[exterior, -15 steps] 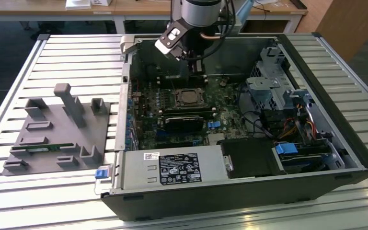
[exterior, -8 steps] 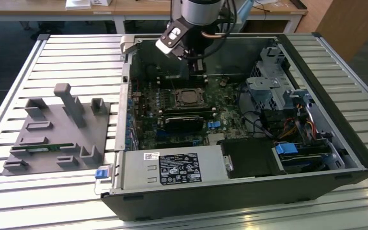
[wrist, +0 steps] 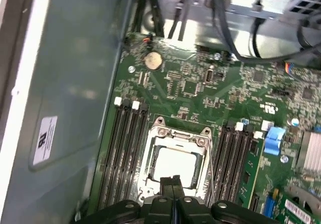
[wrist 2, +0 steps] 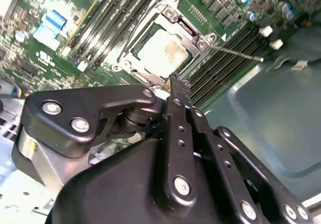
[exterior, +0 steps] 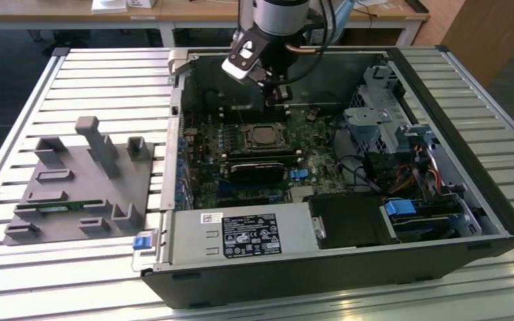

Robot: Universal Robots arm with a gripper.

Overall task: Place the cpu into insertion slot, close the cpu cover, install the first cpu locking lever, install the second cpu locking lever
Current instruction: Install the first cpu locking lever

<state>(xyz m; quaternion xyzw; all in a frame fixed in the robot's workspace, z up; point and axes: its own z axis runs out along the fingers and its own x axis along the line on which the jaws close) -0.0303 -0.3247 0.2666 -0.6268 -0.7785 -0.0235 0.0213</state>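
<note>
Claw (wrist 2: 178, 82) tips together, empty

Dull silver metal cpu (wrist 2: 163, 50), matt black end effector (wrist 2: 179, 85)

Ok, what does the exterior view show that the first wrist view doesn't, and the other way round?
Exterior view: the grey fixture block beside the case and the labelled power supply. First wrist view: the coin battery and a white sticker on the case wall. Both: the green board, the cpu seated on it, and the shut fingers near it.
</note>
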